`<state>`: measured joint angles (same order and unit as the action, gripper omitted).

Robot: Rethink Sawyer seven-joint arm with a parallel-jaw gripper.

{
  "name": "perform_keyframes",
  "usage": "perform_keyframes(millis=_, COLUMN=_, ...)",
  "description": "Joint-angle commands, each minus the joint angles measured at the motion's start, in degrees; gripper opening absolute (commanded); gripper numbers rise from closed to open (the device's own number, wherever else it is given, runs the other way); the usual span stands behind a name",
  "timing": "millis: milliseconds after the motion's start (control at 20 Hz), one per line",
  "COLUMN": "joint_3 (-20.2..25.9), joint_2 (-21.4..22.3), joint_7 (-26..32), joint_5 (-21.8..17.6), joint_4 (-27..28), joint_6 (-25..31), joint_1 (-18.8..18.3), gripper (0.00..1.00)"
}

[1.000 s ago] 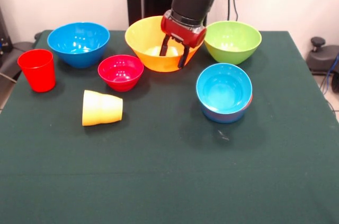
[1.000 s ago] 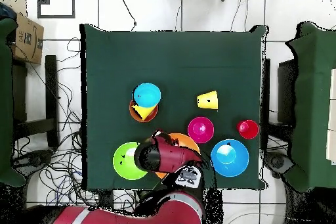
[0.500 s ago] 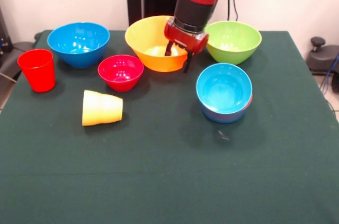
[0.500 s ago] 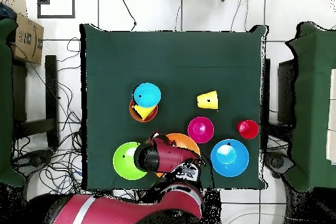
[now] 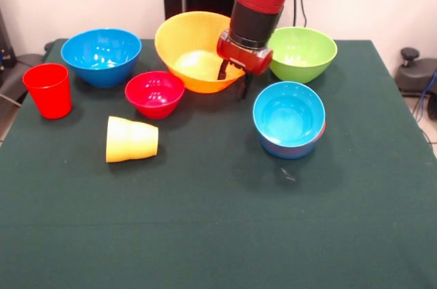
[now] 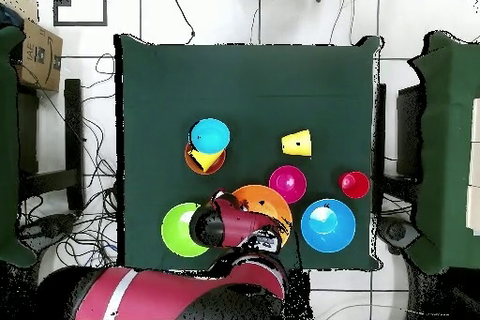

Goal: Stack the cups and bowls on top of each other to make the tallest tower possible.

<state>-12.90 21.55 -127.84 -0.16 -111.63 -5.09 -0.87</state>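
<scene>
Bright, even light from above in both views. Shadows on the table (image 5: 218, 234) are soft and short, hugging the bases of the items around the hand (image 5: 234, 83). Small specular highlights inside the glossy yellow-orange bowl (image 5: 194, 50) just beside the hand and the crimson bowl (image 5: 155, 93) near it. Front view in focus throughout; no motion blur on the hand.

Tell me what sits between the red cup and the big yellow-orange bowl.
In the front view, the crimson bowl sits between the red cup and the yellow-orange bowl, nearer the bowl. The medium blue bowl stands just behind that line.
</scene>
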Motion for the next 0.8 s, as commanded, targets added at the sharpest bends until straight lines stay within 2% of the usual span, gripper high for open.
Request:
perform_keyframes(millis=50, joint_3=4.9, joint_2=-3.7, joint_7=-6.1, joint_5=0.5, joint_4=3.3, joint_6=-0.1, joint_1=0.9, gripper=0.0)
perform_keyframes(millis=800, joint_3=3.9, joint_2=-3.3, joint_7=-4.4, joint_5=0.0, joint_4=4.4, joint_6=2.1, joint_1=0.6, gripper=0.0)
